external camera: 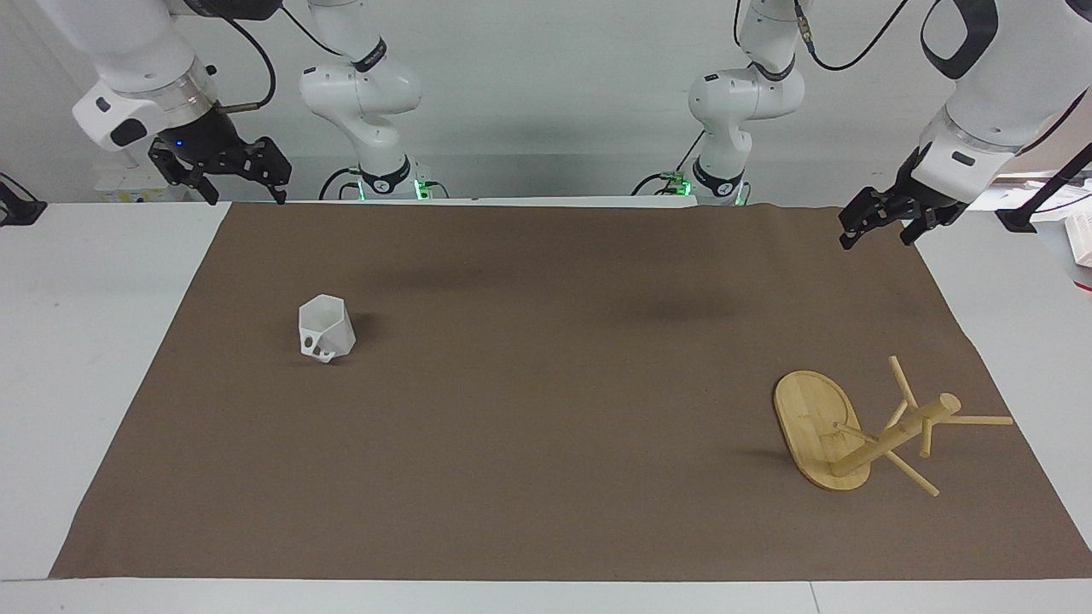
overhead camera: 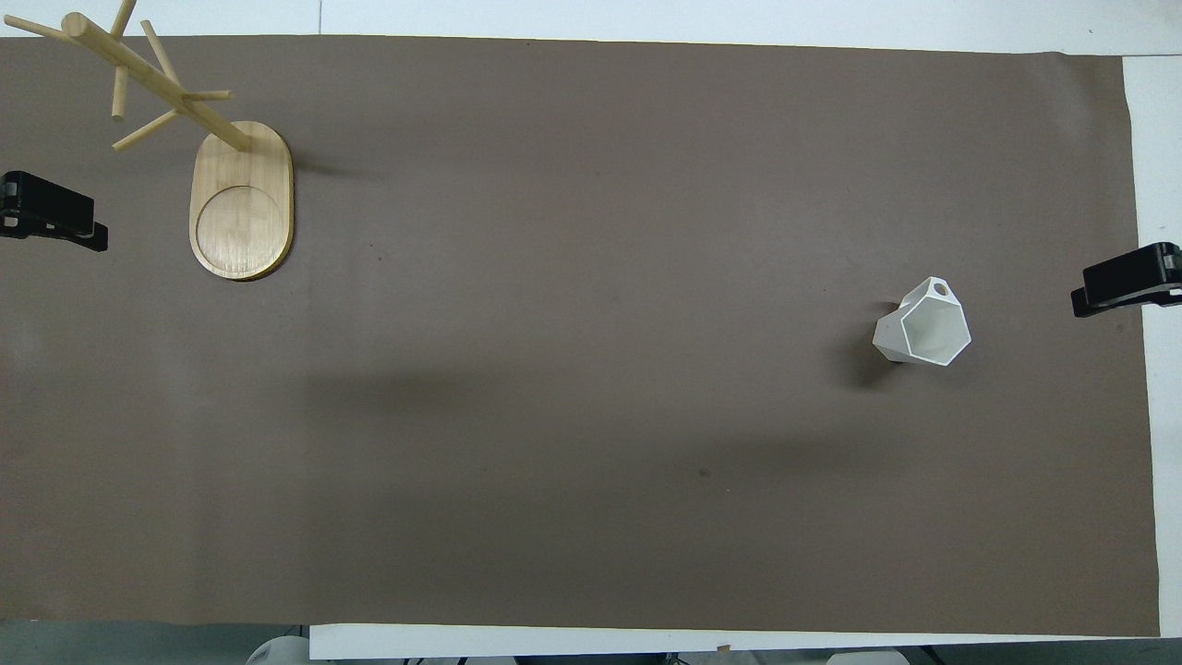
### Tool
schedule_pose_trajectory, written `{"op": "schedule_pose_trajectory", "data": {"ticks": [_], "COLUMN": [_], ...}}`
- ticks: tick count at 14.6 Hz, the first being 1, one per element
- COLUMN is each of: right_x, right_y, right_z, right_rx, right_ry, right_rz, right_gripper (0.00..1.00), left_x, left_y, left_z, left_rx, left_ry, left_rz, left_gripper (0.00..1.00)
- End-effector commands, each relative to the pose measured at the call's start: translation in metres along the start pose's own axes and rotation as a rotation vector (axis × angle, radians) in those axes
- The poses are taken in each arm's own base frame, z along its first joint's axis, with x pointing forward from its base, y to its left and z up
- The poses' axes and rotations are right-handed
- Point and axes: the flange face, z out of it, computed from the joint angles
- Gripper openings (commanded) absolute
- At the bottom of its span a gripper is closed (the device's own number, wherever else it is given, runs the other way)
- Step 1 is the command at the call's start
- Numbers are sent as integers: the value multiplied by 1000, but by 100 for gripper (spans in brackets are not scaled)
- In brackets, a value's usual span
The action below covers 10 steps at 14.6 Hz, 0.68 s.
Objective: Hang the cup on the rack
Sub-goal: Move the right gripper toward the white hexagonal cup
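The white faceted cup [external camera: 326,329] stands upright on the brown mat [external camera: 546,409] toward the right arm's end, its holed handle turned away from the robots. It also shows in the overhead view [overhead camera: 923,325]. The bamboo rack [external camera: 821,431] stands upright toward the left arm's end, farther from the robots than the cup, with its pegs bare; it also shows in the overhead view [overhead camera: 242,199]. My right gripper [external camera: 245,196] hangs open and empty over the mat's edge at its own end. My left gripper [external camera: 877,241] hangs open and empty over the mat's edge at its end. Both arms wait.
White table [external camera: 94,358] surrounds the mat on all sides. A white object with red [external camera: 1079,247] lies at the table's edge at the left arm's end. In the overhead view only one black finger of each gripper shows, left [overhead camera: 55,217] and right [overhead camera: 1122,286].
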Motion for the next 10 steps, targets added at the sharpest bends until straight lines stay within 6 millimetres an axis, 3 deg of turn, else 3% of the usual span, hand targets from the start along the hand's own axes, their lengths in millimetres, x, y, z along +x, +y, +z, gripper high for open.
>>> {"op": "schedule_pose_trajectory", "data": {"ticks": [1,7,10], "right_x": [-6,-3,3], "right_y": [2,6,16], "right_z": [1,11,8], "right_rx": [-14,-7,-1], "right_ry": [0,-23,28], "right_rz": [21,-18,-381], "right_gripper": [100,100,100], "left_x": [-4,-4,-4], "left_y": [-2,-2,-3], "left_z": [-1,-1,-1], "left_rx": [4,4,6], "left_ry": [-10,-11,-11], "left_rz": [4,4,3], "left_gripper": [100,100,100]}}
